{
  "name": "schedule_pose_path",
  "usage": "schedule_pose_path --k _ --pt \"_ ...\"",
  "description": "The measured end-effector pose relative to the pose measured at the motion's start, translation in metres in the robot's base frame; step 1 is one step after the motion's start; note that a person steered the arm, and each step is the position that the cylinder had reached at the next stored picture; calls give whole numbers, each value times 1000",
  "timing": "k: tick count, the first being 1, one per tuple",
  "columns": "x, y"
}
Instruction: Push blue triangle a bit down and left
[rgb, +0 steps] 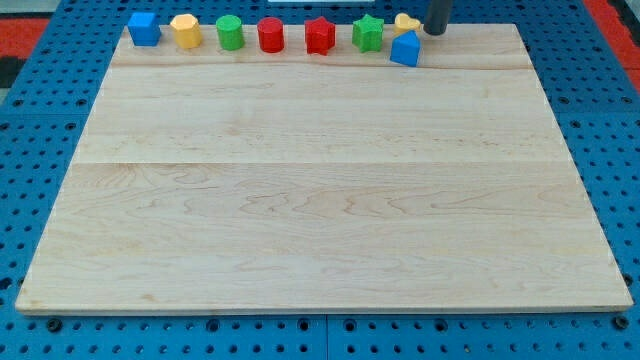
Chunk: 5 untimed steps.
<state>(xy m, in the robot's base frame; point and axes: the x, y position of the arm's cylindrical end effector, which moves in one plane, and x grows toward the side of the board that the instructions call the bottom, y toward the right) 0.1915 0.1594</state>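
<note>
The blue triangle (405, 49) lies near the view's top edge of the wooden board (320, 200), right of centre. My tip (436, 31) is just up and to the right of it, a small gap away. A yellow block (404, 22) sits directly above the blue triangle, partly hidden behind it, between my tip and the green star (368, 34).
A row of blocks runs along the top edge: a blue cube (144, 28), a yellow hexagon (185, 31), a green cylinder (230, 32), a red cylinder (271, 35), a red star (319, 35). A blue pegboard surrounds the board.
</note>
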Motion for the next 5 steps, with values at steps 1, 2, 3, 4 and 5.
schedule_pose_path --k 1,2,3,4,5 --pt "6 -20" --pt "11 -30" --pt "14 -29" --pt "14 -6" --pt "20 -18"
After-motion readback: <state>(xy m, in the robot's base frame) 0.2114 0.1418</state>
